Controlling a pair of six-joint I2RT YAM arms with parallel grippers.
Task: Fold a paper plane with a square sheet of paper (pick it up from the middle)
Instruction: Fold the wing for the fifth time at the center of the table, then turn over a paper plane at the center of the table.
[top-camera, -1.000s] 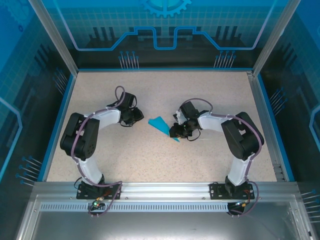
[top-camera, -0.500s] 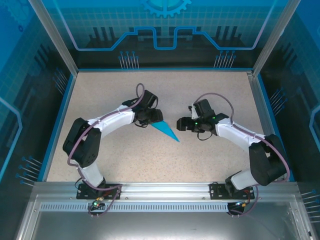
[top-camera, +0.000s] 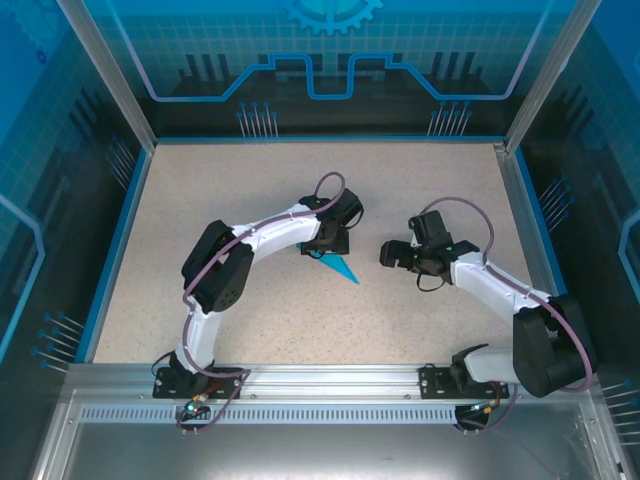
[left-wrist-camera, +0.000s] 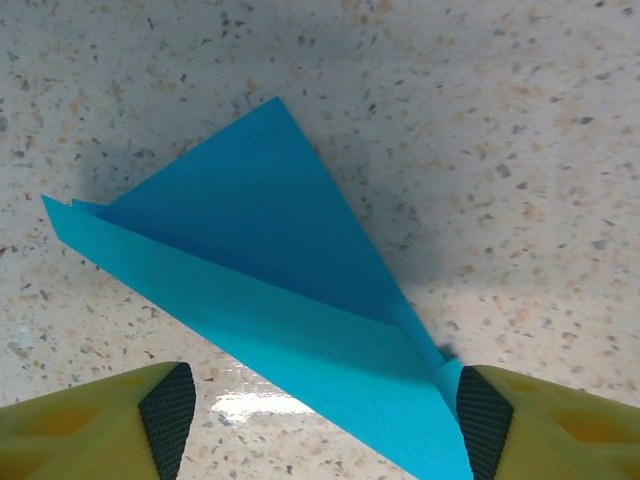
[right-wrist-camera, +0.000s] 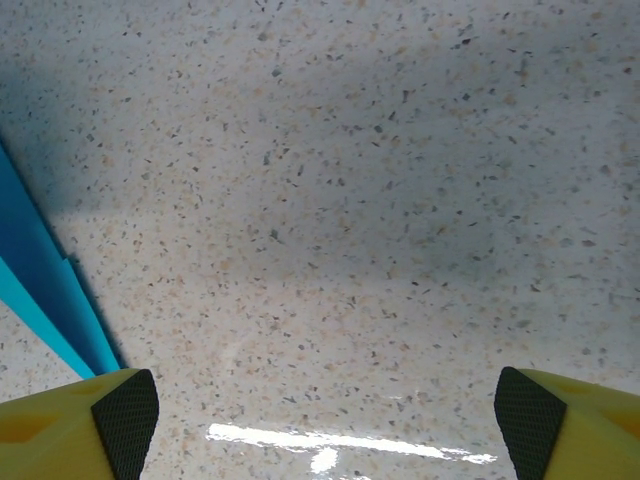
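Mid-table, the paper plane lies folded into a slim dart; the folding looks done. My left end effector hovers over it, wide and empty. My right end effector, even wider, hangs just right, above the table.

The top camera looks down from high behind the arm bases at six o'clock and takes in the whole table. Both wrist cameras face straight down, close above that table. All three share the paper plane, which the right wrist catches at eight o'clock.
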